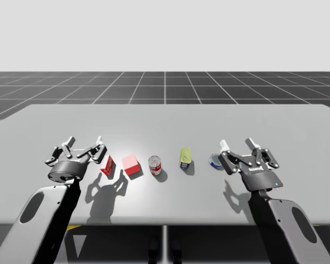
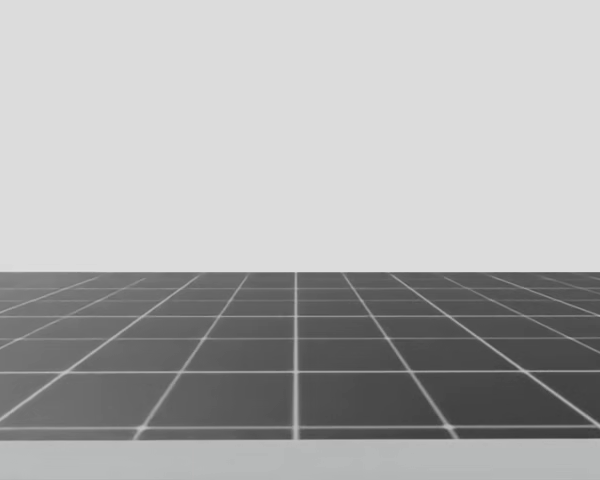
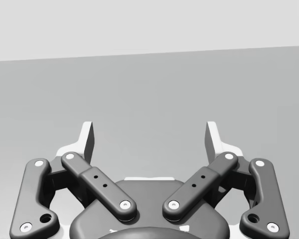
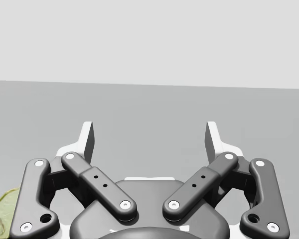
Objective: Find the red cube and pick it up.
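Scanning the row across the lower middle of the high view. Finding the small red box point(image 1: 106, 165) crowding the lower left, just beside the left gripper point(image 1: 84, 142) and just left of the red cube point(image 1: 132, 164). Noting the red-and-white can point(image 1: 155, 165) close on the cube's right, leaving narrow gaps either side. Seeing bare table point(image 1: 165, 118) opening wide above the row. Spotting the yellow-green can point(image 1: 185, 158) and the blue can point(image 1: 214, 161), the blue one just beside the right gripper point(image 1: 237, 144), lower right.

On the near half of the table point(image 1: 170, 118), five items stand in a row. From left they are a red box point(image 1: 106, 165), the red cube point(image 1: 131, 164), a red-and-white can point(image 1: 155, 165), a yellow-green can point(image 1: 185, 158) and a blue can point(image 1: 215, 161). The left gripper point(image 1: 84, 142) flanks the red box, and the right gripper point(image 1: 237, 144) is just beside the blue can.
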`<state>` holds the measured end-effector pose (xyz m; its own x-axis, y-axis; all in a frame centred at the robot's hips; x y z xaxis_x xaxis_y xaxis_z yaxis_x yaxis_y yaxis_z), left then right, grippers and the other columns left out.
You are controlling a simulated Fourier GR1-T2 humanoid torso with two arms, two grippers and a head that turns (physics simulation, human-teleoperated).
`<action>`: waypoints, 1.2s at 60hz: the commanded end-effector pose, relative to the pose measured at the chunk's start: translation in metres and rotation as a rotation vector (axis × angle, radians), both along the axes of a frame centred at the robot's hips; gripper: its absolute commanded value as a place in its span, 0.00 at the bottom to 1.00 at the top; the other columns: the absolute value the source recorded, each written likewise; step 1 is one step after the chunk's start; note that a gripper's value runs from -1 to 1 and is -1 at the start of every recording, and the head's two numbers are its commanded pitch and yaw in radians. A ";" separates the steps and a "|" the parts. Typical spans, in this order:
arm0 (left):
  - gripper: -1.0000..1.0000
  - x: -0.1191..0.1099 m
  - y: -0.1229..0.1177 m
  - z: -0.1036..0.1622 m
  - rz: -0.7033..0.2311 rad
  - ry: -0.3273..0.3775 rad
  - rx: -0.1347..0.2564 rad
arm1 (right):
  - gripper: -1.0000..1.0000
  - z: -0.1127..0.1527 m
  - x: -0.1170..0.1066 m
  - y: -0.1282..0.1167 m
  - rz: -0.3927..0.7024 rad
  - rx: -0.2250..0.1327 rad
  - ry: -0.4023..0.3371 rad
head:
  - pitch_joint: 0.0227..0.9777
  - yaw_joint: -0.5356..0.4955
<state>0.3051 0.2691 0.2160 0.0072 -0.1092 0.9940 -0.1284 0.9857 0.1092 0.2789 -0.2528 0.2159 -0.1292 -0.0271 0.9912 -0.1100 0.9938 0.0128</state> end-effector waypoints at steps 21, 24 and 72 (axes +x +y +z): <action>0.00 -0.001 0.000 0.000 0.000 -0.002 0.002 | 0.00 0.002 0.003 -0.005 -0.038 0.022 0.035 | 0.20 0.50; 0.00 -0.001 0.000 0.000 0.000 -0.002 0.004 | 0.00 0.001 0.004 -0.005 -0.044 0.027 0.038 | 0.24 0.49; 0.00 0.000 -0.002 -0.001 0.000 -0.008 0.028 | 0.00 -0.001 0.005 -0.005 -0.055 -0.016 0.046 | 0.77 0.66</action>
<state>0.3054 0.2674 0.2149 -0.0022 -0.1361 0.9907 -0.1295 0.9824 0.1347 0.2841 -0.2580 0.2152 -0.0870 -0.0101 0.9962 -0.0517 0.9986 0.0056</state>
